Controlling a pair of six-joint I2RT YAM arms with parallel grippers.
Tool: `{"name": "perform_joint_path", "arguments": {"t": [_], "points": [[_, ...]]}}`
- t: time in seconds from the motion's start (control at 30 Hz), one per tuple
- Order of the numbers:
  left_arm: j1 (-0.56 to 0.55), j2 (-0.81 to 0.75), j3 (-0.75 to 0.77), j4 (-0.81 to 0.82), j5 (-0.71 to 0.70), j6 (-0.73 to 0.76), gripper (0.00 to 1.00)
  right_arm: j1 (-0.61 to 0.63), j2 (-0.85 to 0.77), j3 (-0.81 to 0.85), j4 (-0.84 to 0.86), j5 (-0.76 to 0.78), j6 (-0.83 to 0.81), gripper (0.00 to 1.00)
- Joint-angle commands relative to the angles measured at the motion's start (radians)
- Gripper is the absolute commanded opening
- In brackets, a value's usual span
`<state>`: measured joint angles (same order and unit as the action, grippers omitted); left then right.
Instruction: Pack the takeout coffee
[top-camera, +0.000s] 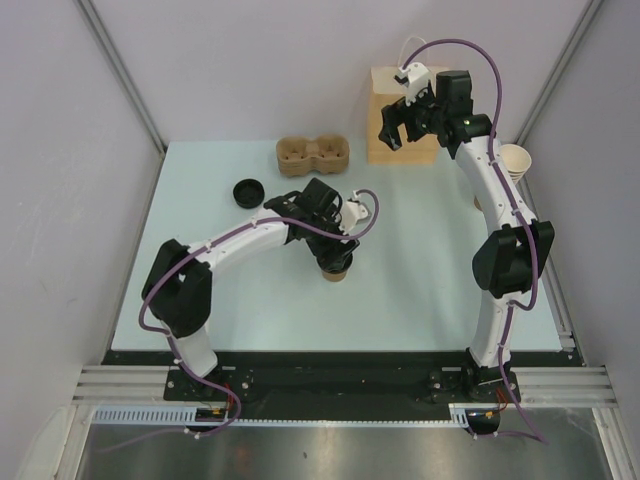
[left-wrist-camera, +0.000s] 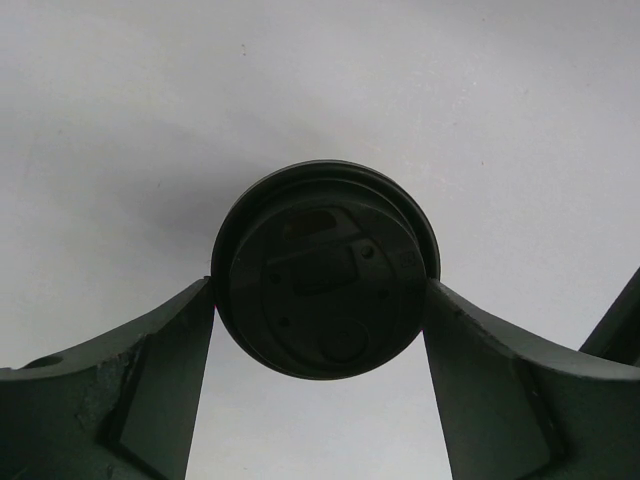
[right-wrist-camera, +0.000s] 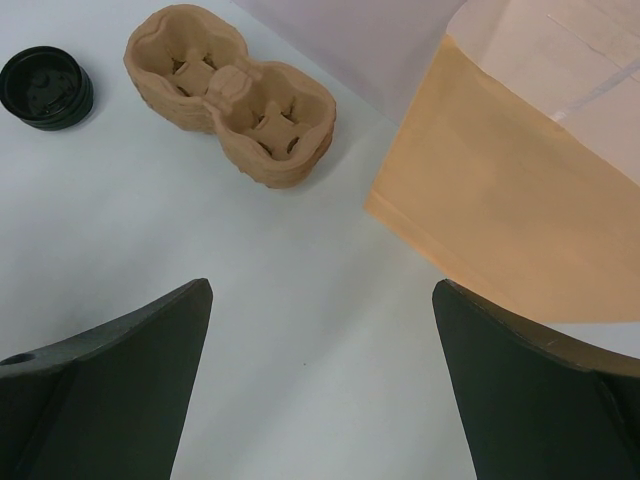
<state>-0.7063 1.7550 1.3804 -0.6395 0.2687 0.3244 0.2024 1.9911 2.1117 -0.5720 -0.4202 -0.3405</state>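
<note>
A small tan paper cup (top-camera: 336, 274) stands near the table's middle with a round black lid (top-camera: 334, 263) on top. My left gripper (top-camera: 335, 252) is straight above it. In the left wrist view the lid (left-wrist-camera: 325, 270) sits between my fingers, which touch its rim on both sides, so the left gripper (left-wrist-camera: 320, 292) is shut on it; the cup below is hidden. My right gripper (top-camera: 397, 122) is open and empty, raised at the back beside a brown paper bag (top-camera: 403, 140). In the right wrist view it (right-wrist-camera: 322, 300) hangs over bare table.
A brown pulp two-cup tray (top-camera: 312, 157) lies at the back centre, also in the right wrist view (right-wrist-camera: 232, 95). Another black lid (top-camera: 247, 192) lies left of it (right-wrist-camera: 45, 90). A stack of cups (top-camera: 514, 163) stands at the right edge. The bag (right-wrist-camera: 500, 200) is upright.
</note>
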Motion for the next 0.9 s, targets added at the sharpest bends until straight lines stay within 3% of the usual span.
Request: {"name": "perform_joint_path", "arguments": {"t": [0.0,0.3,0.87], "points": [[0.022,-0.054,0.034,0.0,-0.019,0.033,0.7,-0.004,-0.04,0.016,0.008,-0.012,0.009,0.98],[0.106,-0.063,0.063,-0.015,-0.029,0.061,0.67,-0.003,-0.037,0.017,0.009,-0.014,0.009,0.98],[0.542,-0.023,0.114,0.012,-0.003,0.133,0.66,0.012,-0.025,0.024,0.008,-0.009,0.001,0.99]]}}
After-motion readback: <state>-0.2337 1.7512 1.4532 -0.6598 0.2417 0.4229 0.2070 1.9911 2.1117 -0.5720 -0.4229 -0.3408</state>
